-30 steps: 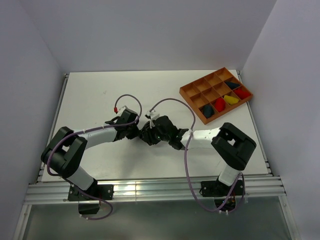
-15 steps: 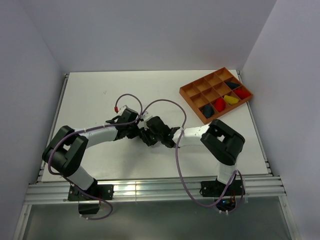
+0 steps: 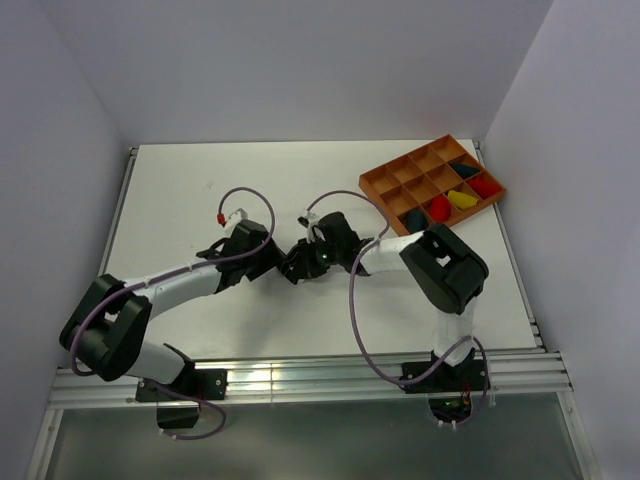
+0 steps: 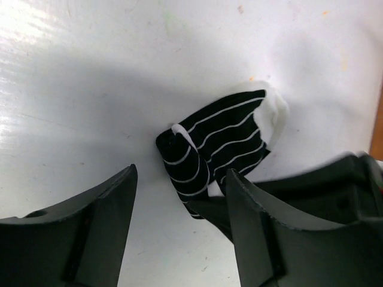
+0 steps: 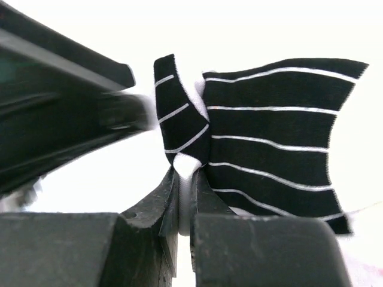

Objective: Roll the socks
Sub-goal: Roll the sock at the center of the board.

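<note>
The striped sock (image 4: 218, 149) lies near the middle of the table (image 3: 200, 190), between the two grippers, with one end folded over itself. The right gripper (image 5: 185, 179) has its jaws clamped on that fold. Within the last second the left gripper (image 4: 179, 176) has risen slightly. Its jaws stand apart, with the sock just ahead between them and not gripped. The roll appears barely begun, and only the right arm now controls it.

Orange compartment tray (image 3: 382, 183) on white table (image 3: 200, 190), holding yellow bundle (image 3: 461, 199).
</note>
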`<state>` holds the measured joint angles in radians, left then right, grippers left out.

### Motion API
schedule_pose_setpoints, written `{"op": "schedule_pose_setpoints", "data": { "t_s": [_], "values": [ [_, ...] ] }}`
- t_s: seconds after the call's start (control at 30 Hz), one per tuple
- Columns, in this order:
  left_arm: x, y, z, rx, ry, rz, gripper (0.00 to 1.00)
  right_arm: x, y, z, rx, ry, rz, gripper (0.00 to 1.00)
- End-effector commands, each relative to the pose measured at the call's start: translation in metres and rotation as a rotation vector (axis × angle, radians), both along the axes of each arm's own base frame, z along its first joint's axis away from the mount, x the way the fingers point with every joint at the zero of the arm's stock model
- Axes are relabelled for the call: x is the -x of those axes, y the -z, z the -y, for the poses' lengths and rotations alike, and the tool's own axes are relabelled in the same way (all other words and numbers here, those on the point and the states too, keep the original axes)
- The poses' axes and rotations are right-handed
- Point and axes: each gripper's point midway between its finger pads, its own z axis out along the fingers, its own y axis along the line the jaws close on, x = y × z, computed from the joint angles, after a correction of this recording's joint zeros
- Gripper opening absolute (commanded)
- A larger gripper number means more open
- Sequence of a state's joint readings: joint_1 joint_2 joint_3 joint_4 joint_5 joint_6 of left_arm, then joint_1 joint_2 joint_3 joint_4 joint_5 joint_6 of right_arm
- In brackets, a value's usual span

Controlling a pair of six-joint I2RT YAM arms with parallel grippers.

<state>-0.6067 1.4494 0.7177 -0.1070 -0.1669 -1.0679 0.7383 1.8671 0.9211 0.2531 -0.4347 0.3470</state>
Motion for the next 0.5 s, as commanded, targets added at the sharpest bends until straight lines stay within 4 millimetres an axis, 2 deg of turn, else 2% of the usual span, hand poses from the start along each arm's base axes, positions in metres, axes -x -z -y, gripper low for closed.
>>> {"op": "schedule_pose_setpoints", "data": {
  "t_s": [0.0,0.03,0.07,0.1,0.13,0.23,0.27,0.47],
  "values": [
    [-0.010,-0.022,0.001,0.045,-0.035,0.094,0.67,0.019,0.000,-0.004,-0.162,-0.052,-0.220,0.00],
    [-0.009,-0.023,0.000,0.048,-0.037,0.099,0.67,0.022,-0.008,-0.009,-0.227,-0.091,-0.242,0.00],
    [-0.009,-0.025,0.000,0.061,-0.042,0.110,0.67,0.022,-0.001,-0.004,-0.243,-0.052,-0.318,0.00],
    [-0.008,-0.024,-0.001,0.066,-0.042,0.111,0.67,0.016,-0.007,-0.006,-0.295,-0.055,-0.308,0.00],
    [-0.006,-0.024,0.001,0.074,-0.036,0.107,0.68,0.025,-0.003,-0.003,-0.320,-0.049,-0.400,0.00],
    [-0.006,-0.023,0.004,0.096,-0.031,0.112,0.66,0.017,-0.005,0.003,-0.388,-0.021,-0.444,0.00],
    [-0.005,-0.020,0.007,0.102,-0.020,0.102,0.66,0.020,0.001,0.007,-0.391,0.003,-0.501,0.00],
    [-0.010,-0.012,0.016,0.110,-0.004,0.081,0.62,0.015,0.013,0.017,-0.396,0.074,-0.554,0.00]
  ]
}}
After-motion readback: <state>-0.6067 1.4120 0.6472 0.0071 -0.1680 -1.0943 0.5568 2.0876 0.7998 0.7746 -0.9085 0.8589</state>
